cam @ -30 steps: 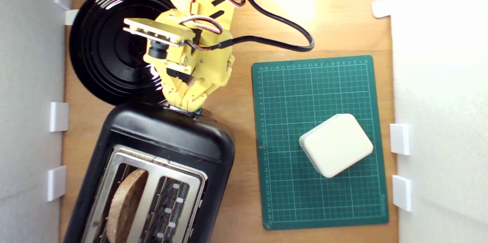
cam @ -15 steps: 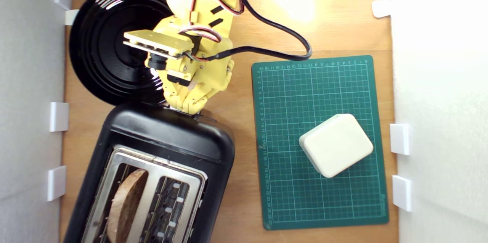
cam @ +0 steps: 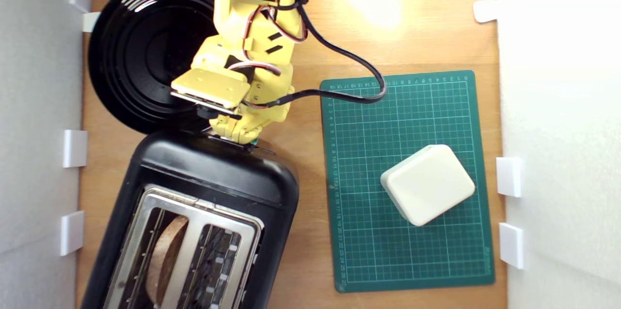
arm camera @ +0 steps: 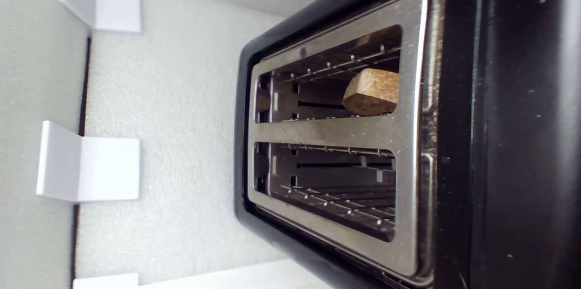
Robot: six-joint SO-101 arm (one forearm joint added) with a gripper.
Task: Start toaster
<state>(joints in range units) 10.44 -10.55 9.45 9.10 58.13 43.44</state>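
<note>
The glossy black toaster [cam: 218, 173] with its silver top plate [cam: 201, 203] lies at the lower part of the exterior view's left. A brown bread slice [cam: 164, 256] sits low inside one slot. My yellow gripper [cam: 237, 135] points down at the toaster's end nearest the arm, fingers together, right at the teal lever knob [cam: 254, 142], of which only a sliver shows. The wrist view looks along the toaster [arm camera: 499, 144]: the silver plate [arm camera: 336, 131], the bread [arm camera: 372, 91] in one slot, the other slot empty. My gripper is out of the wrist view.
A round black plate [cam: 140, 56] lies beside the arm, close to the toaster. A green cutting mat [cam: 368, 231] with a cream box [cam: 427, 184] on it is at the exterior view's right. White walls with brackets [cam: 75, 148] bound both sides.
The wrist has tipped downward over the toaster's end, with the fingertips staying at the lever. The bread slice has sunk deeper into its slot.
</note>
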